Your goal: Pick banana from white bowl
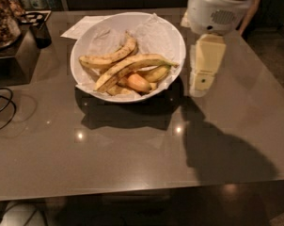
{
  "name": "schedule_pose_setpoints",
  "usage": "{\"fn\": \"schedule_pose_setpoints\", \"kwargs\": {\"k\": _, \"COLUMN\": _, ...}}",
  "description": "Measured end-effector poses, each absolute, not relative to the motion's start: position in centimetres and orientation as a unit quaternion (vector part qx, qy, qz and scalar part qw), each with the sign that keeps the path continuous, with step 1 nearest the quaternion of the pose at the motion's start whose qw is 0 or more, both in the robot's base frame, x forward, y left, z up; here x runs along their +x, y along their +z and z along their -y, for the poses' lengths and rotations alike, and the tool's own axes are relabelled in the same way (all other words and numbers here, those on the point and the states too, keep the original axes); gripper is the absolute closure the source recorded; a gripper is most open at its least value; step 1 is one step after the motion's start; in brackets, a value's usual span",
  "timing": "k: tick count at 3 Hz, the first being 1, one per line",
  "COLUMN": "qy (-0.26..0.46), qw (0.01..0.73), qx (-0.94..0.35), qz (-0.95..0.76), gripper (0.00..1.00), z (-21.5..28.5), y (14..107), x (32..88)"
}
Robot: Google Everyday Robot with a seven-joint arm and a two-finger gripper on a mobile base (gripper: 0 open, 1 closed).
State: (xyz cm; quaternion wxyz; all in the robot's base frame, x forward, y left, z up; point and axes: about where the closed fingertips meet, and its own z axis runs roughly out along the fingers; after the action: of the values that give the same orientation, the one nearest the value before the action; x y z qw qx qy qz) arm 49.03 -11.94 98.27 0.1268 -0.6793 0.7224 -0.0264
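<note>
Starting at the left: passing over a black cable looping on the table and a dark container standing at the far-left corner, well apart from the job.

Moving right to the white bowl, sitting on the far half of the table and lined with crinkled paper. Finding the banana inside it, resting on top of the pile. Stretching across the middle of the bowl from near-left to far-right, with the darker tip aiming near-left and the greenish stem reaching toward the right rim. Noting a shorter speckled banana just beyond it on the far side, close enough to be touching. Spotting also a stubby yellow banana and an orange-tinted piece tucked against its near-right side.

Continuing right past the rim to the gripper, hanging below the white arm housing. Hovering over the table just beside the bowl's right side, outside it. Appearing to carry nothing; standing wide open.

Judging the coming move as turning on one relation: seeking the banana to the left of the gripper, stem end nearest, long axis aiming roughly at the gripper and not across its path. Probably needing to travel left over the rim, then turning the wrist to close across the banana's width near its middle, avoiding the shorter banana alongside.
</note>
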Motion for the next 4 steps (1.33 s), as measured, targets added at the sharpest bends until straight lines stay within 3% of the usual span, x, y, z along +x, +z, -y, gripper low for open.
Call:
{"fn": "schedule_pose_setpoints", "kwargs": {"k": 1, "qy": -0.010, "qw": 0.121, "qx": -0.694, "qz": -0.710, "gripper": 0.00, "z": 9.1, "y": 98.0, "x": 51.7}}
{"fn": "schedule_pose_setpoints", "kwargs": {"k": 3, "qy": 0.015, "qw": 0.116, "qx": -0.707, "qz": -0.697, "gripper": 0.27, "z": 5.2, "y": 96.9, "x": 55.3}}
{"fn": "schedule_pose_setpoints", "kwargs": {"k": 4, "qy": 0.022, "qw": 0.116, "qx": -0.706, "qz": -0.698, "gripper": 0.27, "z": 4.5, "y": 96.6, "x": 56.4}}
